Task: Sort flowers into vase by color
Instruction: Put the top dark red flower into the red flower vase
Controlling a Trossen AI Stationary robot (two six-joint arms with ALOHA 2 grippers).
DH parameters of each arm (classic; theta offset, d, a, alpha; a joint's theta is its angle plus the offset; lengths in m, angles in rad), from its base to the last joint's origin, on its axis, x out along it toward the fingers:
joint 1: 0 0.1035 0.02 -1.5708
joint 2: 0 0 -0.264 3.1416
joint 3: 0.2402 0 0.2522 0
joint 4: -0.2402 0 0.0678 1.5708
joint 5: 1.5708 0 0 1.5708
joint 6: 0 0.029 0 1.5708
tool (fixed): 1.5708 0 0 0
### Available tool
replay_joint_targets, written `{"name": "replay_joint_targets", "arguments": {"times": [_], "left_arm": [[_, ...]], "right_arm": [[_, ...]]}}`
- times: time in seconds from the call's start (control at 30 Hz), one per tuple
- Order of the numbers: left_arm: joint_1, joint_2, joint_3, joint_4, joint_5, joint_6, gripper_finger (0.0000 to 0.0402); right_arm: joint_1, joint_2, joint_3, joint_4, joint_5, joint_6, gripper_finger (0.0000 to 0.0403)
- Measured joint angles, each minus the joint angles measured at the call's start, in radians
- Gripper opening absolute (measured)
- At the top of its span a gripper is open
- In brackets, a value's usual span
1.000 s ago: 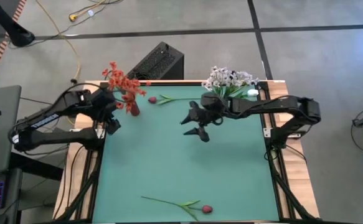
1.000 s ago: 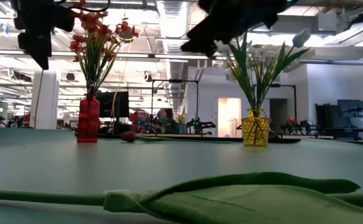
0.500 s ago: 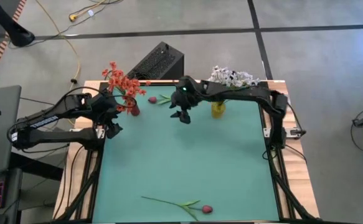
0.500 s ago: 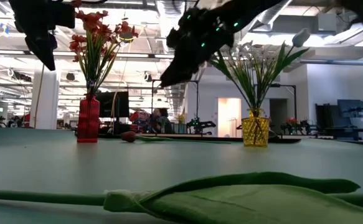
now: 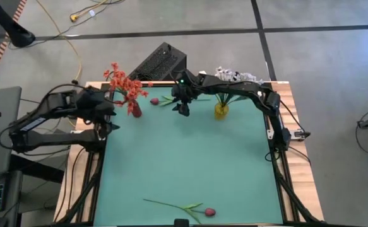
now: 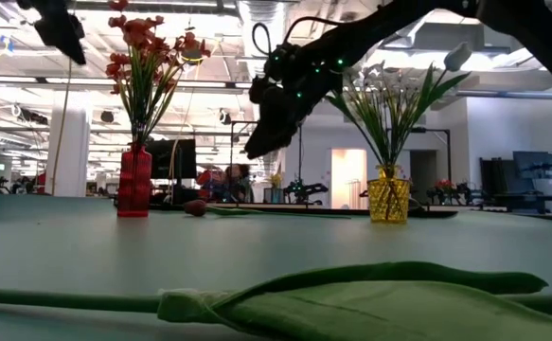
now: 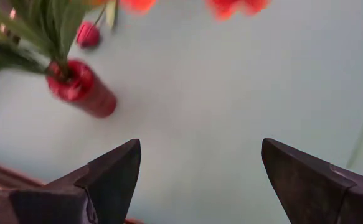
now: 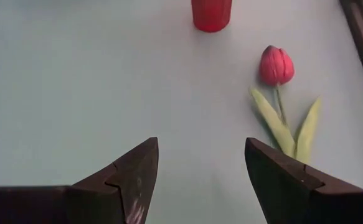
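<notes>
Although most flowers already stand in vases, the sorting looks unfinished. On the green tabletop (image 5: 184,164), the red vase (image 5: 134,110) holds the orange-red blossoms (image 5: 122,81). The yellow vase (image 5: 221,111), well to one side of the red vase, holds the white bunches (image 5: 231,75). Two pink buds remain loose: one pink bud (image 5: 154,101) lies just beside the red vase, another pink bud (image 5: 209,212) lies far from it at the opposite edge. The right tool (image 5: 182,108), spread and empty, hovers near the bud by the red vase, probably next. The left tool (image 5: 106,120), also spread and empty, waits on the red vase's other side.
</notes>
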Motion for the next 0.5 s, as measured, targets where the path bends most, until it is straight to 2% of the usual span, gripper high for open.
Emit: {"name": "replay_joint_targets", "arguments": {"times": [0.3, 0.5], "left_arm": [[0.0, -0.079, 0.048, 0.109, 0.139, 0.124, 0.032], [0.0, -0.11, 0.048, 0.133, 0.156, 0.125, 0.032]], "right_arm": [[-0.032, 0.0, 0.0, 0.001, -0.004, 0.0, 0.0265], [-0.06, 0.001, 0.0, 0.005, -0.009, 0.0, 0.0265]]}}
